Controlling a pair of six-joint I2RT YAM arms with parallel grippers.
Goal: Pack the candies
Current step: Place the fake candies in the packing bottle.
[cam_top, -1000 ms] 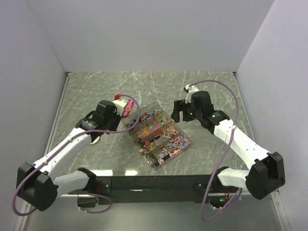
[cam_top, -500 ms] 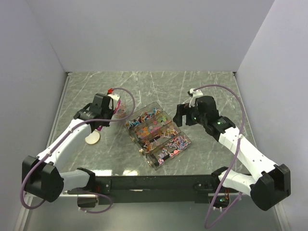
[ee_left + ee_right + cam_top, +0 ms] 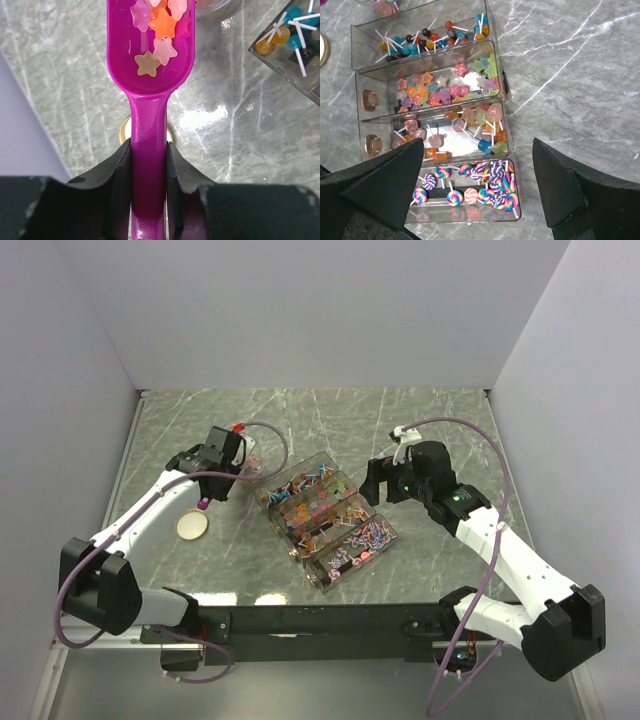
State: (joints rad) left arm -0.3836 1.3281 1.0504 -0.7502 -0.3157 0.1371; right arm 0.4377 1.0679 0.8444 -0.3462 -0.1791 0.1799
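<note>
Candies [image 3: 161, 24] — tiny coloured stars — lie in the magenta plastic scoop [image 3: 148, 125]; left gripper [image 3: 148, 155] pinches it by the handle, right gripper [image 3: 478, 145] hangs spread apart.

A four-compartment box [image 3: 360, 45] sat slantwise at the middle of the desk [image 3: 440, 420], between the two arms, with candies [image 3: 445, 85] in every compartment. Left of it, the scoop [image 3: 149, 125] was clamped by its handle between the left fingers [image 3: 117, 170], above the desk, with more candies in its bowl. A lid [image 3: 192, 526] lay flat on the desk under the scoop's handle, apart from the box. The right fingers [image 3: 385, 175] hovered spread apart just right of the box
</note>
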